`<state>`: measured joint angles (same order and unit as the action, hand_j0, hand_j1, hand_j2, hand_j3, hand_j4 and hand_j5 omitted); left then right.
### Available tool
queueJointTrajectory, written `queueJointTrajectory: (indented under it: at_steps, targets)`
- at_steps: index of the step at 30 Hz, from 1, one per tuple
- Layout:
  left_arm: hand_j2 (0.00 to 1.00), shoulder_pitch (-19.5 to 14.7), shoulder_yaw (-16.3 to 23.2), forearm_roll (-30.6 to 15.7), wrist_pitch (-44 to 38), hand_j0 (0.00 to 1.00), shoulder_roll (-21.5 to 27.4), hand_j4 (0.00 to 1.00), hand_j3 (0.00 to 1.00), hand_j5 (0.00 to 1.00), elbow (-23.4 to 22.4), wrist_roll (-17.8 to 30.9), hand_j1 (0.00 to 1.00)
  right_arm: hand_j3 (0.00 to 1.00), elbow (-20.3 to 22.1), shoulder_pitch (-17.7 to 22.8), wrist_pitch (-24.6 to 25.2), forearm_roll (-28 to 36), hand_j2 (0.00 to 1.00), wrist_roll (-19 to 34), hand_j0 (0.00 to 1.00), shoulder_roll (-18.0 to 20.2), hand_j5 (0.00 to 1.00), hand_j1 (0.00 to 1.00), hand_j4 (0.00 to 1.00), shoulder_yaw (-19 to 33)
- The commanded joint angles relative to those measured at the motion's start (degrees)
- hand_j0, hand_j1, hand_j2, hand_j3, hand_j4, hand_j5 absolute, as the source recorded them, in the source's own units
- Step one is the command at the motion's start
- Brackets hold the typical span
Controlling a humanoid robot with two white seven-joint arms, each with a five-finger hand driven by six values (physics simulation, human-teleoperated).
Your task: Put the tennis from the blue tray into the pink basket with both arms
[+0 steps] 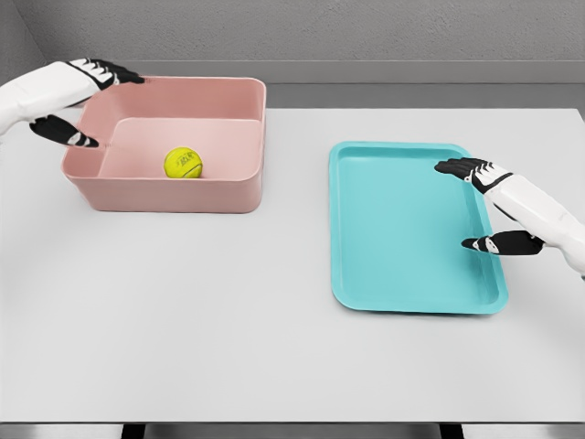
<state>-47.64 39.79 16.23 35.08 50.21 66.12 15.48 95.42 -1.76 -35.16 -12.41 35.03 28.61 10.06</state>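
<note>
Left hand (78,101) at the basket's (233,197) left rim, fingers spread, thumb low, gripping nothing. Right hand (484,206) over the tray's (366,274) right edge, fingers pointing left, thumb apart below them, also empty. Ball (183,163) sits on the basket floor, near the front wall, slightly right of centre; round, so no long axis. Both containers rest on the desk (228,320), well apart.

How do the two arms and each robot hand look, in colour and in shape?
Both arms are smooth, white and rounded. The left robot hand and the right robot hand have slim black fingers with white patches on the knuckles and the back. No cables or other markings can be seen.
</note>
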Motion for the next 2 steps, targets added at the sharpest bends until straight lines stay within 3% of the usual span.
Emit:
queueJointTrajectory:
  at_steps: [1,2]
  targets:
    - [1.0,0.1,-0.3,-0.7,-0.1,1.0,2.9,1.0,1.0,1.0,-0.8,0.0,1.0,1.0,0.0,0.0,0.2,0.5,1.0,0.0,1.0,0.0,1.0,1.0,1.0,0.0]
    - [1.0,0.2,-0.3,-0.7,-0.1,1.0,2.9,1.0,1.0,1.0,-1.0,0.0,1.0,1.0,0.0,0.0,0.2,0.5,1.0,0.0,1.0,0.0,1.0,1.0,1.0,0.0]
